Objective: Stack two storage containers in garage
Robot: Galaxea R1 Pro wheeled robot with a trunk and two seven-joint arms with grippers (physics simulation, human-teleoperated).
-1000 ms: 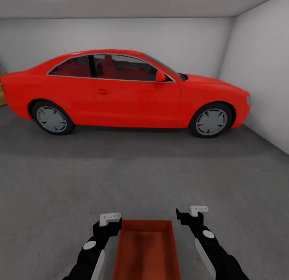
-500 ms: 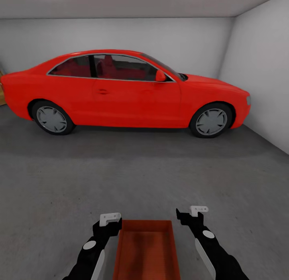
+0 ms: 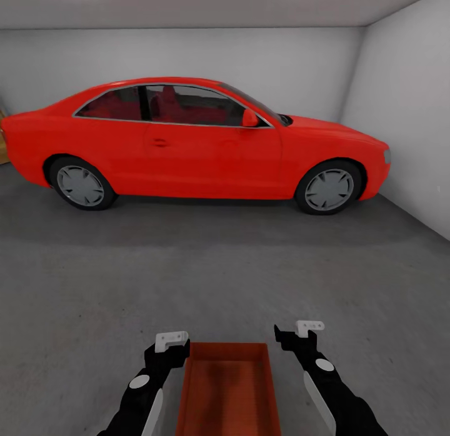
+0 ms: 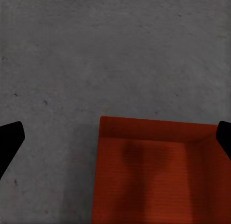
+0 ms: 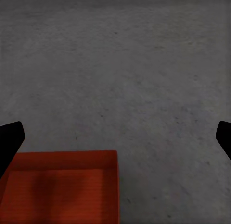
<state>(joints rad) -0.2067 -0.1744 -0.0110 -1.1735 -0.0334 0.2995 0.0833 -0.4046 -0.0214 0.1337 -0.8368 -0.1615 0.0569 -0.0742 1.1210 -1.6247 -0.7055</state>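
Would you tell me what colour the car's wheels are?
Silver-grey wheels with black tyres, on the red car; clearest in the head view.

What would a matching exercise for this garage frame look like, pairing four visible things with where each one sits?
Things:
1. storage container
2. red car
3. left gripper
4. right gripper

Places:
A. parked side-on along the far white wall
B. low in the head view, between the two arms
C. beside the container's far corner on the robot's right, fingers wide apart
D. beside the container's far corner on the robot's left, fingers wide apart

Pairs: 1-B, 2-A, 3-D, 4-C
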